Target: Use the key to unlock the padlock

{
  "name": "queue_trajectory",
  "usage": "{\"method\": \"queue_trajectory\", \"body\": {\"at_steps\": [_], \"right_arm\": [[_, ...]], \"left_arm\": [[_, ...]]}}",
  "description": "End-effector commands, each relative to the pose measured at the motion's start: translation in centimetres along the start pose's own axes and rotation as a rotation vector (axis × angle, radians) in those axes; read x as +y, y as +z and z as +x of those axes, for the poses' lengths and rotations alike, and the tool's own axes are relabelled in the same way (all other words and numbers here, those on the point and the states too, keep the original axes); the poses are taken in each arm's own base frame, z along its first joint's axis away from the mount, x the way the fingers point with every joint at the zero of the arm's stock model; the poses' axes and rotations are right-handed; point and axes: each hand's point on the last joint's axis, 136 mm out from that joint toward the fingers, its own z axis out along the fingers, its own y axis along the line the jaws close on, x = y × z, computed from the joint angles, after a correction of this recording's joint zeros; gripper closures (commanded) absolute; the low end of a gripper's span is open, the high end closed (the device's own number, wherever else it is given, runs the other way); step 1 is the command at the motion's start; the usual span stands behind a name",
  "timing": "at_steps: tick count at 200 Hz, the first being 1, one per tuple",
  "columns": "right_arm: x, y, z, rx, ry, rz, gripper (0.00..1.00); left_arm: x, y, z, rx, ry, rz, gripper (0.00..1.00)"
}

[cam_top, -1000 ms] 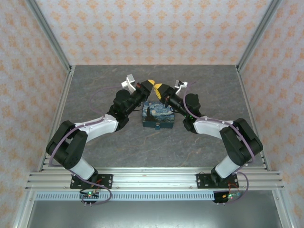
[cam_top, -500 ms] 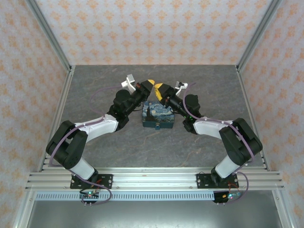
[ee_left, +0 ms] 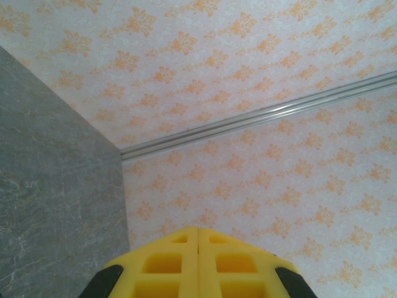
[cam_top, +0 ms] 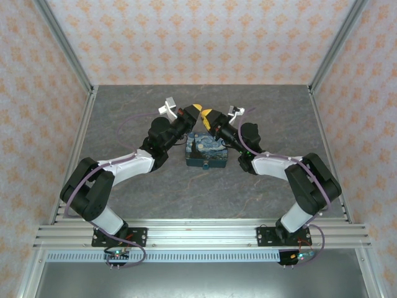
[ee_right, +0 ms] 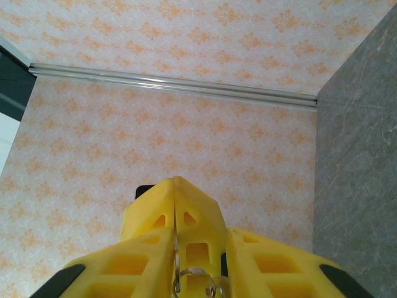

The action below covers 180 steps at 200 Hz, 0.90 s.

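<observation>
Pinching the key [ee_right: 178, 273] in the right fingers [ee_right: 149, 223] above the painted box [cam_top: 206, 151], holding the left fingers [ee_left: 167, 264] pressed together alongside, apparently readying it for the padlock, next needing fine alignment with the keyhole

silvery key [ee_right: 177, 254] clamped in r gripper [ee_right: 174, 184]

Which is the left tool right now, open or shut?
Shut. In the left wrist view the left tool shows its yellow fingers meeting along one seam, no gap, nothing visible between them.
</observation>
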Motion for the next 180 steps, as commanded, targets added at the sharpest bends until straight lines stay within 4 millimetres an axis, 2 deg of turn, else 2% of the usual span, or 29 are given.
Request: {"method": "queue_trajectory", "body": {"at_steps": [1,20,72,125,180], "right_arm": [[1.9,0.5,0.0,0.002,-0.024,-0.069,0.76],[1.7,0.4,0.2,0.007,-0.02,-0.067,0.8],[1.8,0.3,1.0,0.025,-0.015,-0.075,0.81],[1.5,0.2,1.1,0.02,-0.014,-0.068,1.0],[-0.6,-0.8,0.4,-0.029,-0.018,-0.009,1.0]], "left_arm": [[-0.5,0.0,-0.5,-0.026,0.0,0.026,1.0],[-0.5,0.1,-0.5,-0.026,0.001,0.026,1.0],[-0.2,0.2,-0.4,-0.027,0.0,0.017,1.0],[0.0,0.2,-0.3,-0.028,-0.001,0.015,1.0],[-0.2,-0.5,-0.6,-0.044,0.004,0.006,1.0]]}}
